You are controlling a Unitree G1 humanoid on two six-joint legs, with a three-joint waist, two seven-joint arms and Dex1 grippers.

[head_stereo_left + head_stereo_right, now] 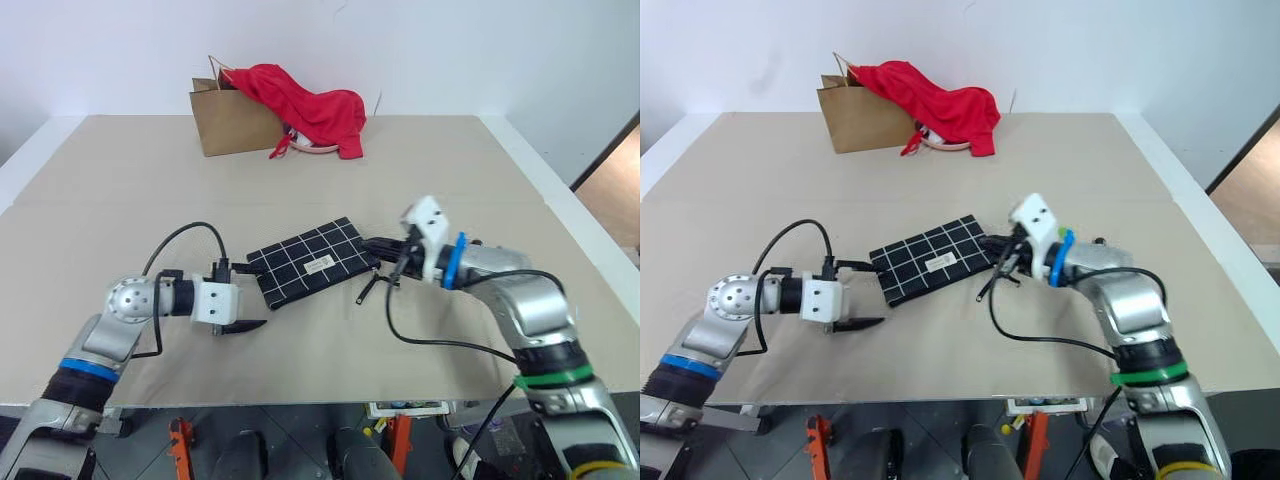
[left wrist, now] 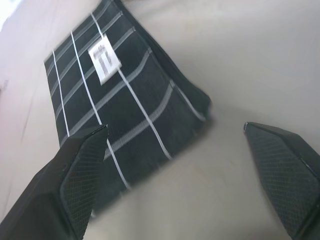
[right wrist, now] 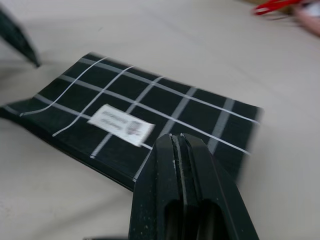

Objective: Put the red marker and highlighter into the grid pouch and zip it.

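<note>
Head views – grid pouch [image 1: 313,262]: lying flat near the middle of the table, its long axis running diagonally, the far-right corner pointing toward the right gripper and the near-left corner toward the left gripper; white label facing up.
Head views – zipper cord [image 1: 368,290]: trailing off the pouch's right end onto the table, just below the right gripper.
Head views – left gripper [image 1: 243,295]: hovering just beside the pouch's left end, fingers standing wide apart, holding nothing.
Head views – right gripper [image 1: 377,246]: sitting at the pouch's right end, fingers pressed together; whether anything is pinched between them cannot be told.
Head views – table [image 1: 120,180]: showing a plain beige top with white edges, standing against a white wall.
Head views – brown paper bag [image 1: 225,120]: standing at the far edge, a red cloth [image 1: 305,105] draping over it.
Left wrist view – pouch: lying slantwise between and beyond the two spread fingers [image 2: 80,175], its near corner reaching toward the gap.
Right wrist view – pouch: stretching crosswise just past the closed fingertips [image 3: 182,150], label side up.
</note>
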